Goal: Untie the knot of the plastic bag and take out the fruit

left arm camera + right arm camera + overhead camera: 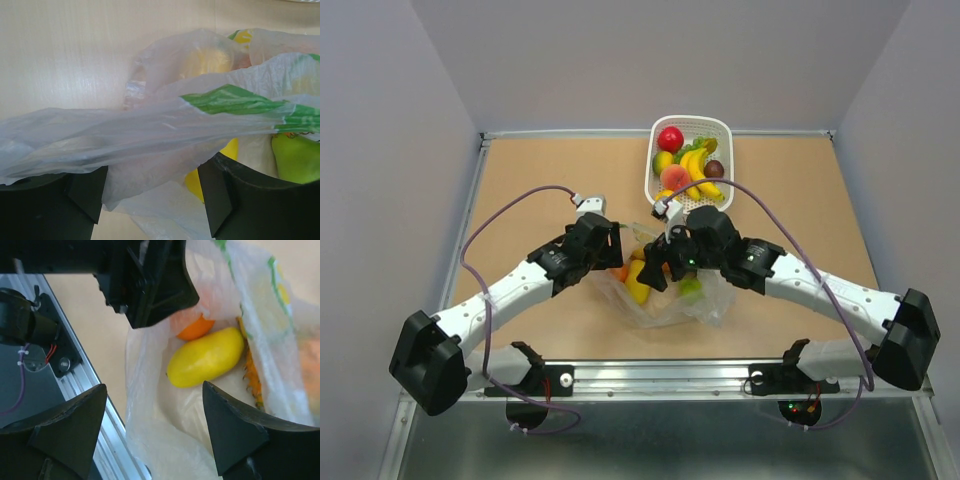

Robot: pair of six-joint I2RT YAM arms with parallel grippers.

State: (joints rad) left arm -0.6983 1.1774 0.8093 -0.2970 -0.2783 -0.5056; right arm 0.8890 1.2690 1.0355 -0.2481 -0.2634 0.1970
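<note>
**Right jaws poised over the open plastic bag (665, 305)**

The plastic bag lies crumpled at the middle of the counter (540, 180), on the near side of the white basket (655, 150), and both arms meet over it. I can't pick out the knot anywhere. The bag's mouth gapes toward the right arm (820, 290), so the untying looks finished to me and the fruit is what remains.

The left arm (510, 285) reaches in from its side. The left jaws stand spread, with a sheet of the bag's film stretched across the gap between them. It looks propped up rather than pinched. The right jaws are spread wide too, gripping nothing, and they face straight into the mouth.

The yellow fruit (205, 357) lies inside the bag just ahead of the right jaws, off toward the right-hand finger, with an orange (196, 328) just beyond it. Its long axis runs almost along the line from one right jaw to the other, slightly tilted. I'd expect that wrist to need a turn so the jaws close across the narrow waist, not end to end. The right arm is clearly the nearer one. A green fruit (297, 157) sits beside the left jaws, under film.
</note>
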